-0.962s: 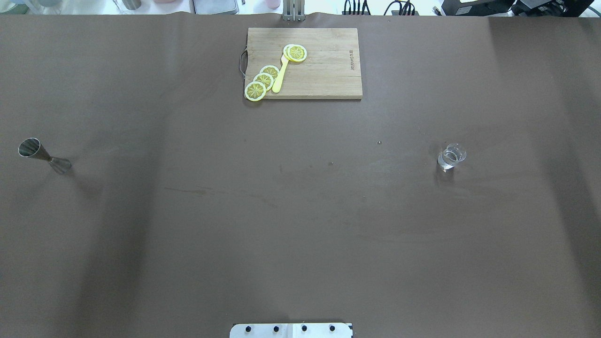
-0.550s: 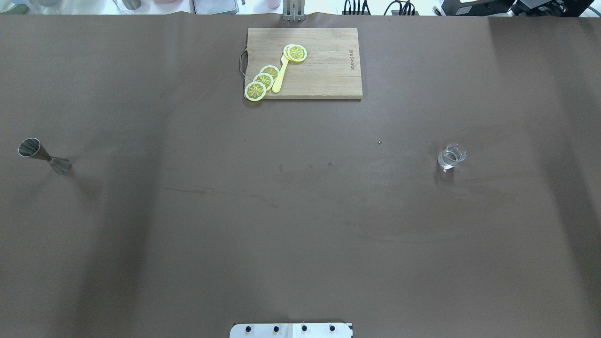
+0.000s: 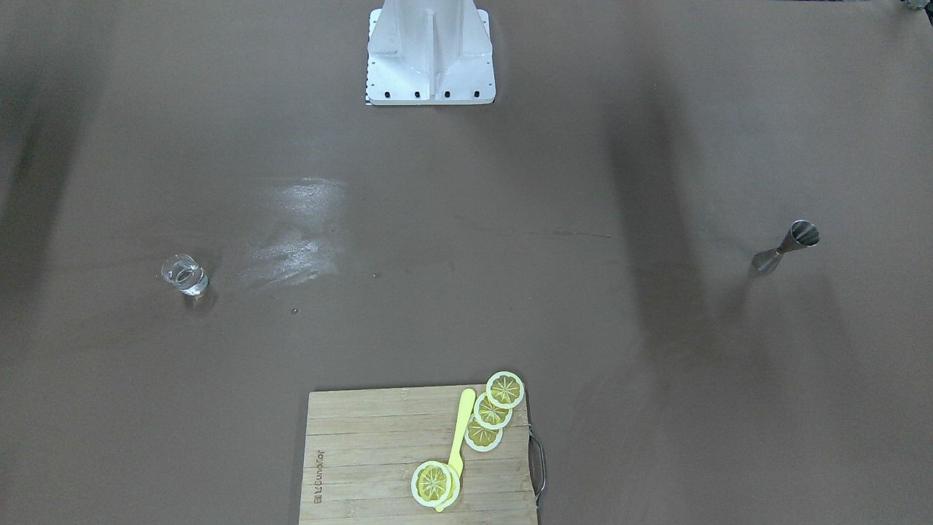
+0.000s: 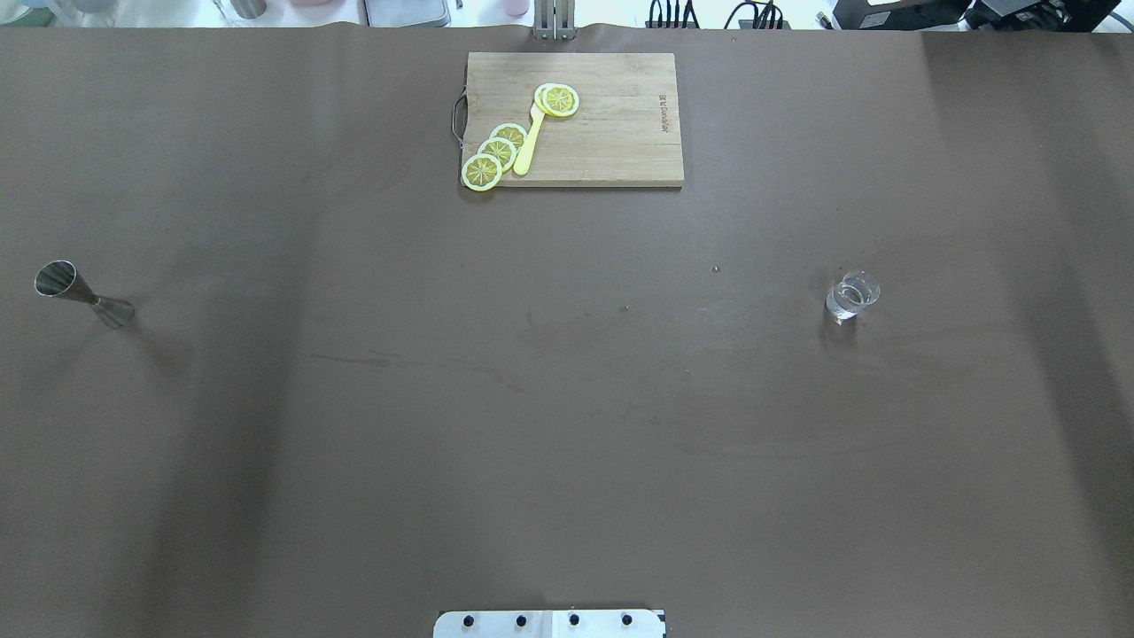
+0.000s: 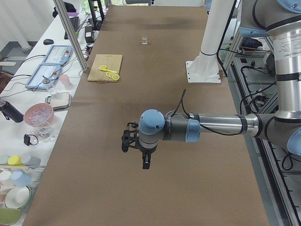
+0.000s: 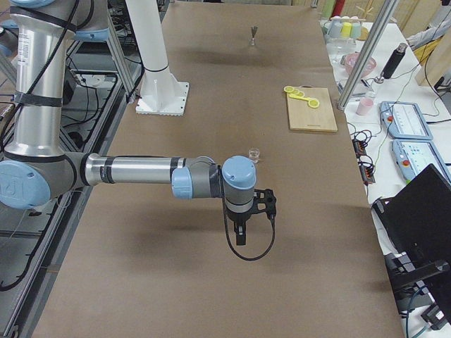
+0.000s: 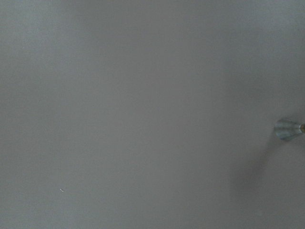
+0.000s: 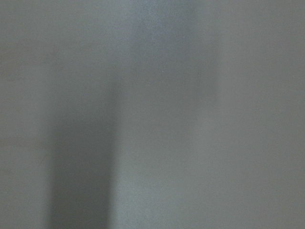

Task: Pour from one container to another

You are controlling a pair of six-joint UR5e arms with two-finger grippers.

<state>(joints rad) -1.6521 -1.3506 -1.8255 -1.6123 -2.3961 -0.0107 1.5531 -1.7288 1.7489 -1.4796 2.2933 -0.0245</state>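
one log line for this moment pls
stage: not started | glass cup: upright, robot's right | jigger: upright, robot's left | left end effector, right end effector: touching neither, open or shut unclear

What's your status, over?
Left gripper, right gripper hover above table, open or shut unclear. Glass cup and jigger upright, far apart, untouched. Cutting board at far edge, clear of both.

Clear glass cup (image 4: 852, 295), silver jigger (image 4: 84, 295), brown table (image 4: 567, 399), yellow lemon slices (image 4: 498, 152)
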